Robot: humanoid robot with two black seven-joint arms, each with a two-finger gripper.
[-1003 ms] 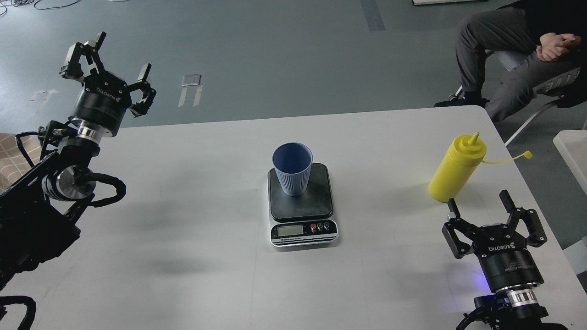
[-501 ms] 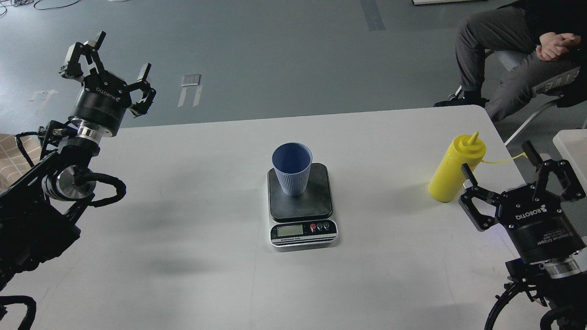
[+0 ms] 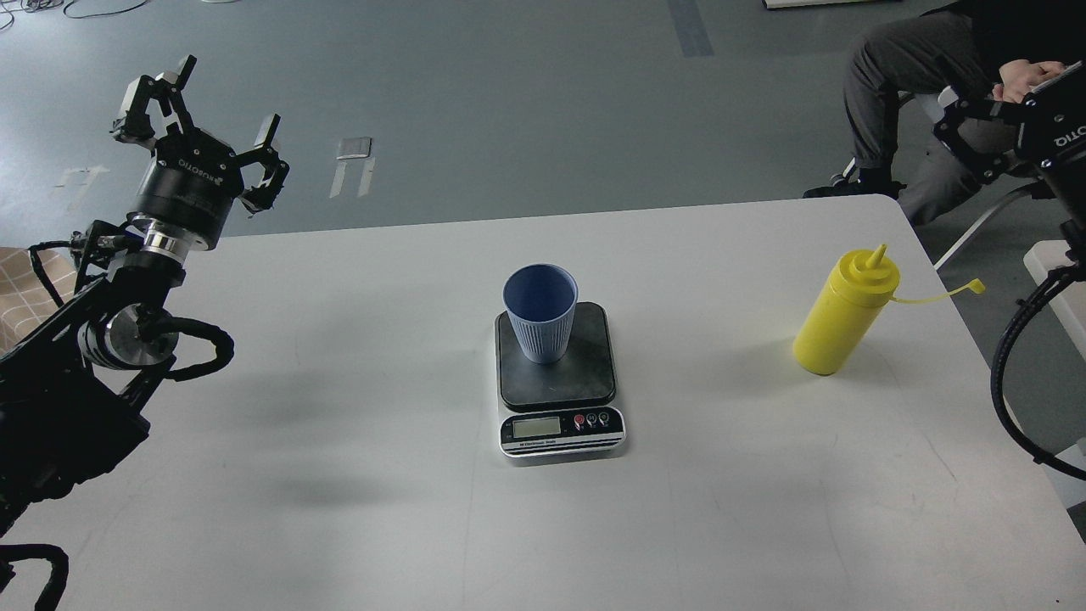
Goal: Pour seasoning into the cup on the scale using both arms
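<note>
Head view: cup [image 3: 540, 311] sits on scale [image 3: 557, 379]; left gripper [image 3: 202, 110] spread wide, right gripper [image 3: 1010, 106] mostly cropped, jaw state unclear.

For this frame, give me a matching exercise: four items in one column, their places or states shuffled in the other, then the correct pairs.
Items
1. Light blue ribbed cup
2. Tall yellow plastic squeeze bottle
3. Small digital kitchen scale
4. Left end effector

Places or states
A. Upright on the white table, right side, cap hanging off on its tether
B. Raised at the table's far left corner, fingers spread, holding nothing
C. Standing on the dark platform
D. Table centre, display facing the robot

Pairs: 1-C, 2-A, 3-D, 4-B
</note>
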